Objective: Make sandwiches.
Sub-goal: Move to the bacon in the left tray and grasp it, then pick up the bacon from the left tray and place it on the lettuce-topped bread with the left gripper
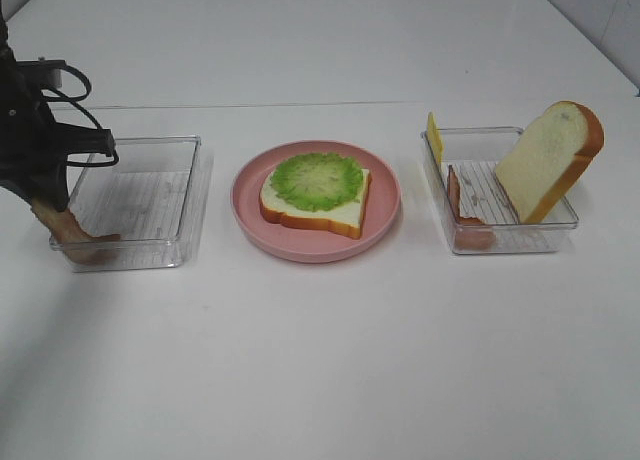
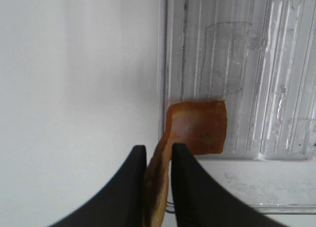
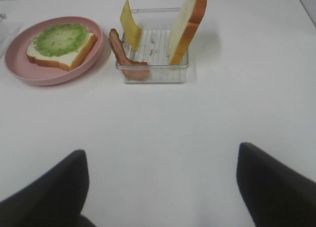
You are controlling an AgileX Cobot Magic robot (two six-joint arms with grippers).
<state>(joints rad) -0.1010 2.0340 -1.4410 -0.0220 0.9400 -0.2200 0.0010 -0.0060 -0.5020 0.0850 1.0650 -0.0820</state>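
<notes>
A white table (image 1: 320, 380) carries sandwich parts. By its left edge, the left gripper (image 2: 155, 153) is clamped on one end of a brown-red bacon strip (image 2: 197, 126), whose other end lies in the front-left corner of a clear tray (image 1: 190, 195). At the centre, a pink plate (image 1: 248, 215) holds a bread slice (image 1: 335, 216) topped with lettuce (image 1: 318, 180). Toward the right edge, another tray (image 1: 565, 223) holds a leaning second bread slice (image 1: 550, 160), a cheese slice (image 1: 434, 137) and a second bacon strip (image 1: 460, 205). The right gripper (image 3: 160, 150) is spread wide, grasping nothing.
</notes>
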